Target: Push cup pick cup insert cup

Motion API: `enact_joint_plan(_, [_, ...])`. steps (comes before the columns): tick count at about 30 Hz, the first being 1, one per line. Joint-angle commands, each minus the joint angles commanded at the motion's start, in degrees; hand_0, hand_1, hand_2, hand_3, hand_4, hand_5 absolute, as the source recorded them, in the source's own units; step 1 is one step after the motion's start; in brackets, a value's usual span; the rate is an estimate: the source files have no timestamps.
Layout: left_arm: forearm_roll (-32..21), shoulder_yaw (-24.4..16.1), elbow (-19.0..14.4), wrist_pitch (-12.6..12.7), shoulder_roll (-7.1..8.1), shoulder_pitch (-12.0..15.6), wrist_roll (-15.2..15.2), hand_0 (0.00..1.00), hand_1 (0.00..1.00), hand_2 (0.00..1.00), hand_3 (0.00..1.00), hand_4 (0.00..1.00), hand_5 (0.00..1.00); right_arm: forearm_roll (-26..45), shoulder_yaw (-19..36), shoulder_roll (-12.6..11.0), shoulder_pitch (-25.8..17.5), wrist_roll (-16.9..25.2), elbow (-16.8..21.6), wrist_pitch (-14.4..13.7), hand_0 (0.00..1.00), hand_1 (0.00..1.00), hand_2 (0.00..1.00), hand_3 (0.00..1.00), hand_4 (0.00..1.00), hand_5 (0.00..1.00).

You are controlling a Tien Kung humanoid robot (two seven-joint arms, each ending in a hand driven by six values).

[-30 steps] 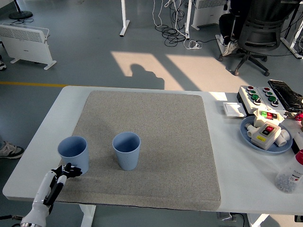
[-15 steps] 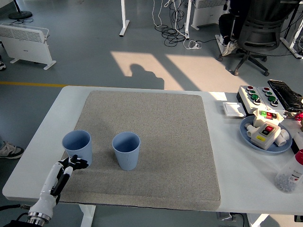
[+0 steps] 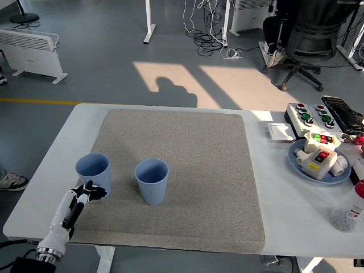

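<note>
1. My left hand comes in from the lower left corner, nearest to me, with my dark fingers extended and close together, holding nothing. The tips press against the lower wall of the left cup. My right hand is out of view.

2. That left cup stands upright on the grey mat, near its left edge. Over the last second it has slid away from me and a little to the right, and my hand has followed behind it. So the push is working: the cup travels without tipping.

3. Just beyond and to the right stands the second cup, also upright and open at the top, untouched and in the same spot as a second ago. The gap between the two cups has narrowed only slightly; they are near but still apart.

4. I judge the task to be in its pushing step. Picking up and inserting one cup into the other are not yet begun.

5. Farther off, at the right of the white table, lies a blue plate with switch boxes, clear of my work.
</note>
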Motion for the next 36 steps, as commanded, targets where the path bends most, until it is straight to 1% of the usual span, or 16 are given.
enact_joint_plan(7, [-1.56, 1.57, 2.20, 0.08, 0.04, -2.18, -0.35, 0.692, 0.584, 0.529, 0.482, 0.631, 0.998, -0.09, 0.03, 0.00, 0.00, -0.01, 0.00, 0.01, 0.730, 0.665, 0.635, 0.572, 0.128, 0.368])
enact_joint_plan(16, [-5.67, 3.47, 6.13, -0.57, -0.89, -5.94, -0.59, 0.693, 0.582, 0.528, 0.478, 0.612, 0.998, -0.37, 0.10, -0.08, 0.11, -0.06, 0.01, 0.12, 0.729, 0.665, 0.635, 0.572, 0.129, 0.369])
enact_joint_plan(23, [-7.56, 3.99, 8.10, -0.86, -1.22, -8.11, -0.86, 0.694, 0.582, 0.526, 0.478, 0.611, 0.998, -0.46, 0.14, -0.08, 0.07, -0.05, 0.02, 0.14, 0.730, 0.665, 0.635, 0.572, 0.129, 0.368])
enact_joint_plan(27, [-8.90, 5.26, 9.67, -0.72, -1.47, -9.89, -0.83, 0.693, 0.576, 0.516, 0.466, 0.600, 0.998, -0.41, 0.10, -0.07, -0.01, -0.04, 0.03, 0.13, 0.730, 0.665, 0.635, 0.572, 0.129, 0.368])
enact_joint_plan(32, [-10.40, 7.17, 11.14, -0.82, -1.71, -11.33, -1.09, 0.693, 0.573, 0.514, 0.464, 0.593, 0.998, -0.93, 0.34, -0.09, -0.20, -0.16, 0.06, 0.23, 0.730, 0.665, 0.635, 0.572, 0.129, 0.368])
enact_joint_plan(36, [-13.38, 9.71, 13.52, -0.49, -2.31, -13.18, -1.98, 0.693, 0.573, 0.514, 0.464, 0.593, 0.998, -1.68, 0.69, -0.14, -0.44, -0.34, 0.09, 0.39, 0.730, 0.665, 0.635, 0.572, 0.129, 0.368])
